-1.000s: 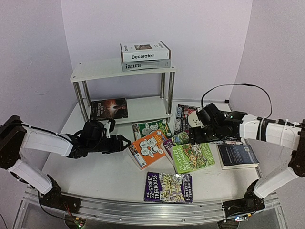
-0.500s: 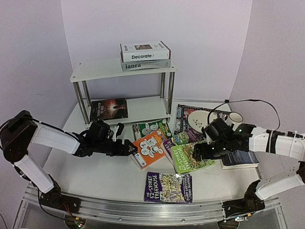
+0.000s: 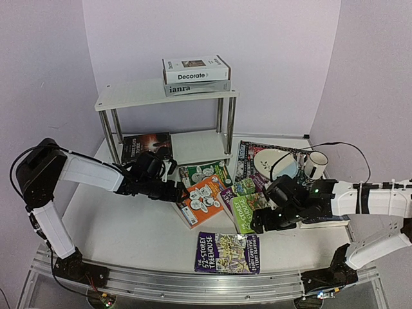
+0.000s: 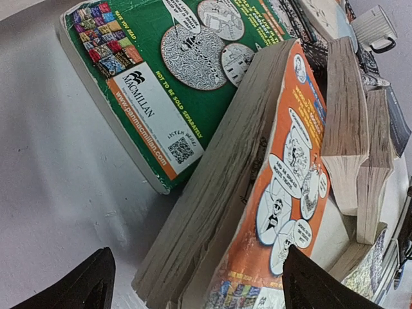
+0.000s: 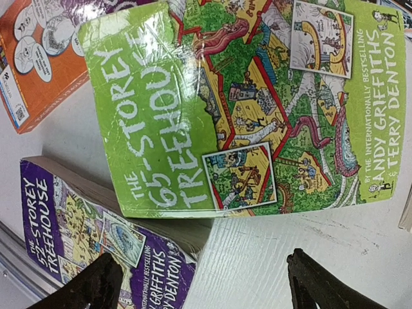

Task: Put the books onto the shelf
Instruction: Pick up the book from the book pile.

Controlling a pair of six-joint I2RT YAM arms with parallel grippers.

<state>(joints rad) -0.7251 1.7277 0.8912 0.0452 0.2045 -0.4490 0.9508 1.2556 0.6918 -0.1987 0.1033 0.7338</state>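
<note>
Now we hold our left gripper (image 3: 175,188) wide open at the orange book (image 3: 203,201), our right gripper (image 3: 261,222) spread wide above the green book (image 5: 257,109).

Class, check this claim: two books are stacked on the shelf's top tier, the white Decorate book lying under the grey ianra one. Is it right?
No. The white Decorate book lies on top of the grey ianra book, not under it, on the top tier of the shelf; the top external view shows this.
</note>
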